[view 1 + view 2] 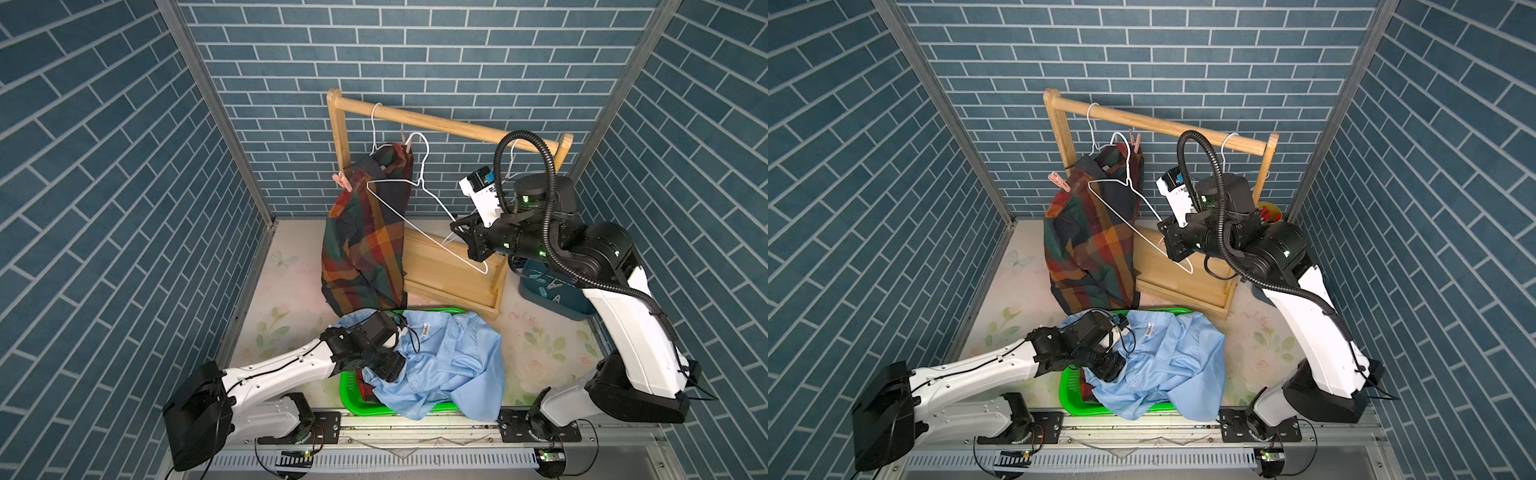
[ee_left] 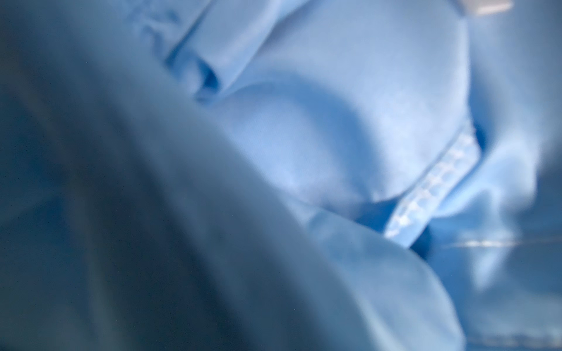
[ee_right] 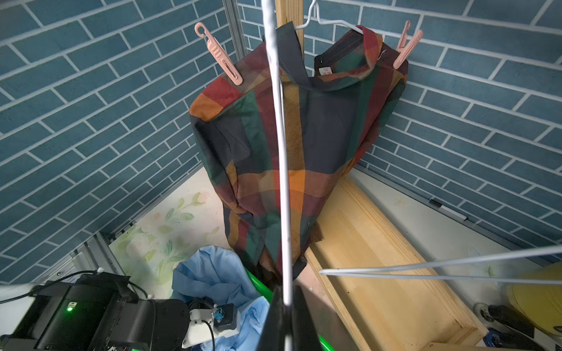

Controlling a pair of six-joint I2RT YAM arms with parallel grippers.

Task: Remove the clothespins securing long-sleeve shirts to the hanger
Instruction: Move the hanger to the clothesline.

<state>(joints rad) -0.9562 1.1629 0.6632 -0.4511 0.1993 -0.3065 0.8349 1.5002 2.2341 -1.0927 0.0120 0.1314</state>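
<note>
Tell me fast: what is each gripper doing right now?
Left gripper: pressed into the light blue shirt; open or closed cannot be told.
Right gripper: closed on the bare white wire hanger.

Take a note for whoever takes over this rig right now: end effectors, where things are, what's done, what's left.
The right end effector is shut on the bare white wire hanger.
The left end effector is down in the shiny light blue shirt, which lies in the green plastic basket; its jaws are hidden.
Done: blue shirt off its hanger.
Left: the dark plaid shirt hangs on the wooden rack, with pink plastic clothespins on both shoulders.
</note>
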